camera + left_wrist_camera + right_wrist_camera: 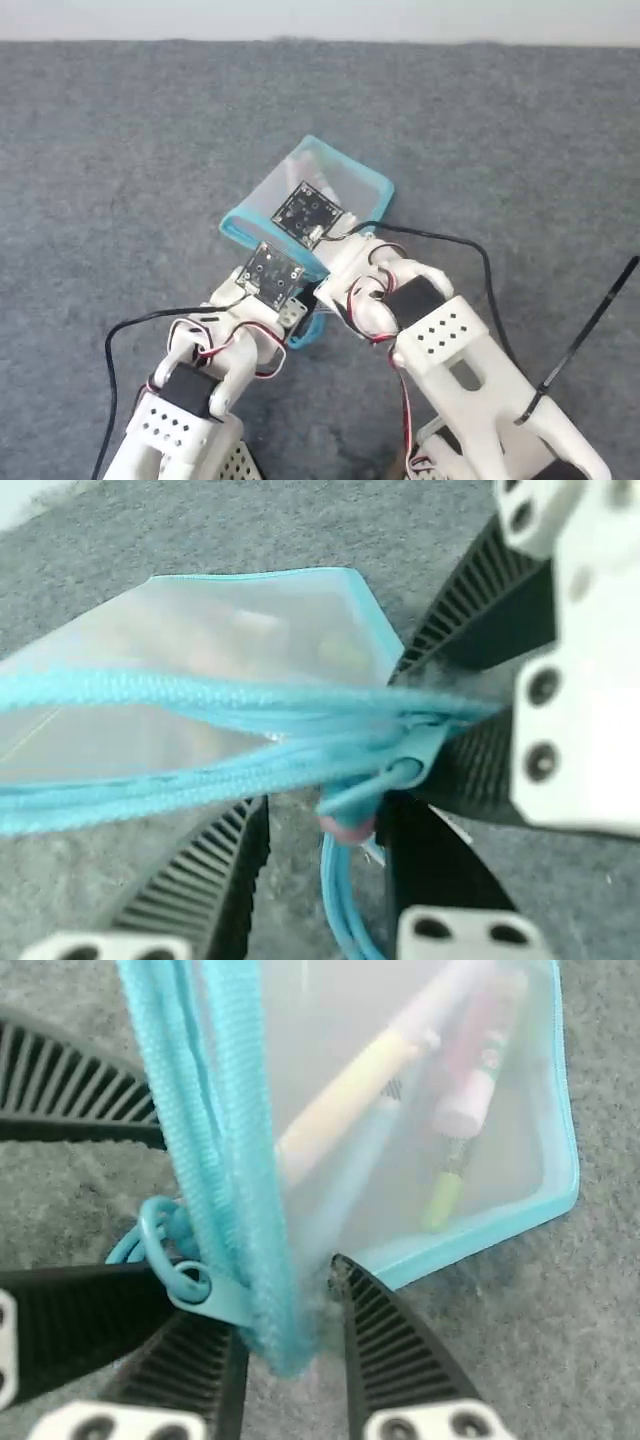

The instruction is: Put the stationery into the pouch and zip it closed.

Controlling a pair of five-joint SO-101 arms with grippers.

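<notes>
Both jaws seemingly crowd one pouch (335,185) end.

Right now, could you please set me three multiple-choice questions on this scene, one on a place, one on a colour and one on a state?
1. Where does the stationery lie?
A. On the bare carpet.
B. Inside the pouch.
C. On top of an arm.

2. What colour is the pouch's trim?
A. Light blue.
B. Red.
C. Black.

3. How does the zip stand?
A. Shut along its whole length.
B. Torn off the pouch.
C. Open, its two sides apart.

Answers:
1 B, as the stationery shows through the pouch's clear wall in the right wrist view.
2 A, as the trim is light blue in every view.
3 C, as in the left wrist view the zip's two sides part away from the slider.
</notes>
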